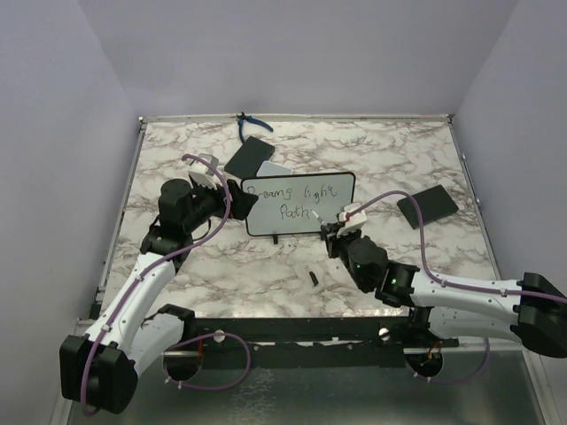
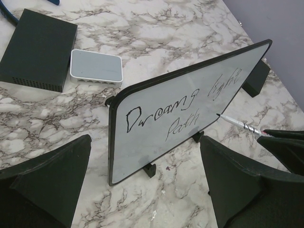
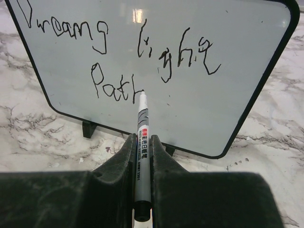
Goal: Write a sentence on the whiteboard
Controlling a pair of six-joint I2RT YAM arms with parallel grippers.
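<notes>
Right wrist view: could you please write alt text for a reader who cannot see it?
The right gripper, shut on a marker, holds its tip at the upright whiteboard, just after the handwritten words "Dreams light Path". The board stands on a marble table.

In the right hand (image 3: 142, 142), a marker (image 3: 142, 118) — tip at the whiteboard (image 3: 237, 57)

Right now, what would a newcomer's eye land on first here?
The whiteboard standing upright mid-table, with the sentence handwritten on it in two lines, roughly "Dreams light" over "Path". Next, the right gripper shut on a marker, whose tip is at the board just after "Path". The left gripper hangs open at the board's left end.
</notes>
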